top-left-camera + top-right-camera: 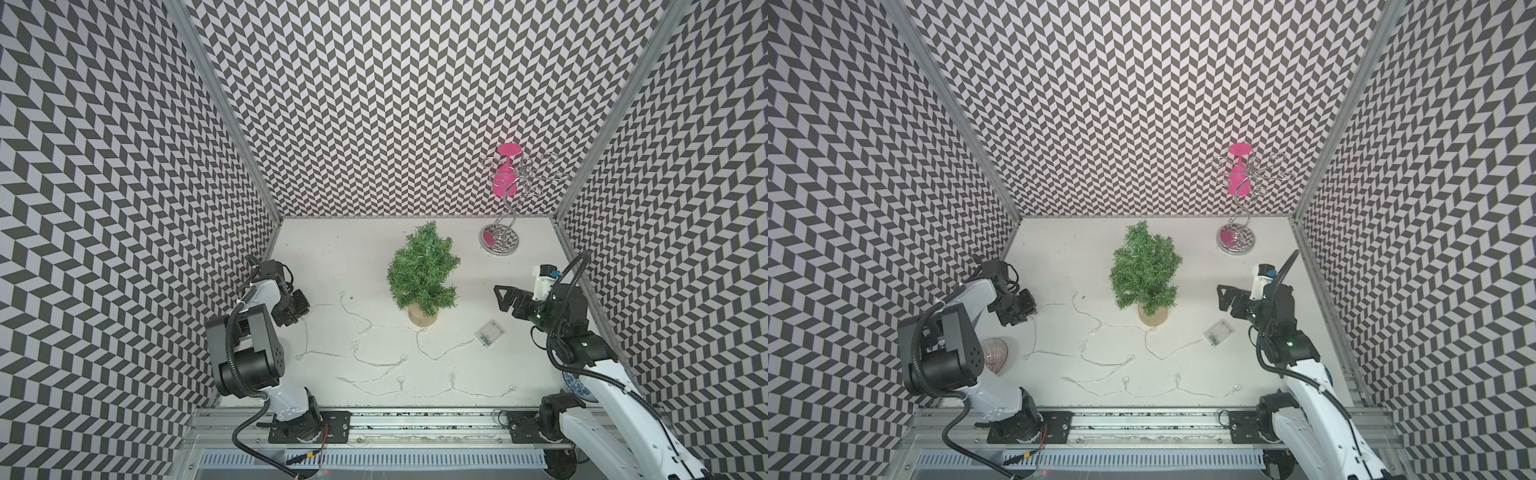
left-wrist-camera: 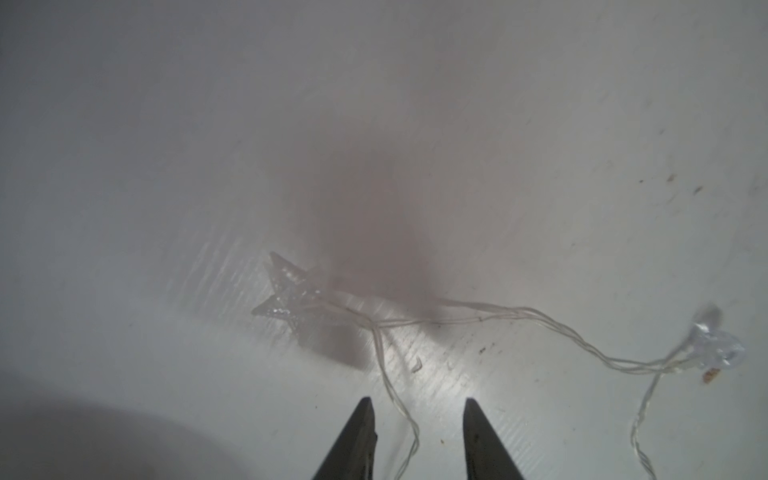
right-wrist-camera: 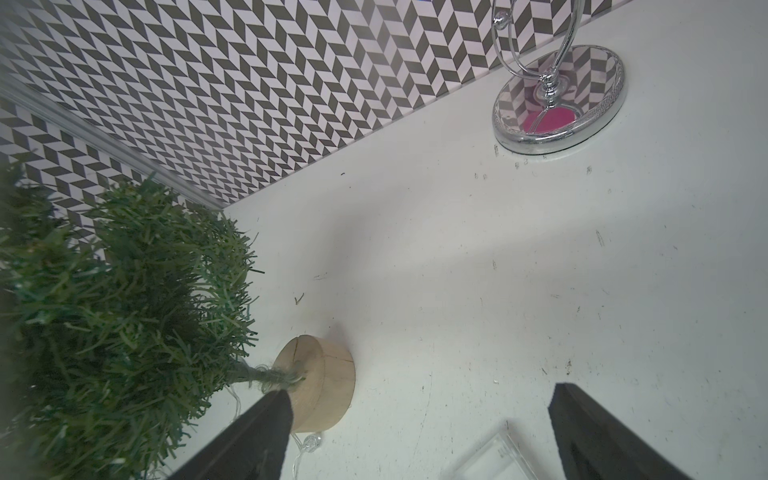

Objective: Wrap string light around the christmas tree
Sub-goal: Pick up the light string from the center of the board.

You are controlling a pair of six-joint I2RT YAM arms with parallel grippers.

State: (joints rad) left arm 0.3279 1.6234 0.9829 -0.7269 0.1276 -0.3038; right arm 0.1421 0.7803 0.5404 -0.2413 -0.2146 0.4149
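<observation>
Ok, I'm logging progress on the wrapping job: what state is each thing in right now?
Light: loose on the table, none on the tree.
Tree: upright, bare.
Box: lying on the table.
Left gripper: fingers apart astride the light, unclamped.
Right gripper: open, empty.
Glass: hanging upside down on the rack.
Rack: upright.

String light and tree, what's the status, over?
Left gripper open, straddling the string light. Right gripper open, empty. Light lies loose on table, christmas tree unwrapped. Nothing blocking.
</observation>
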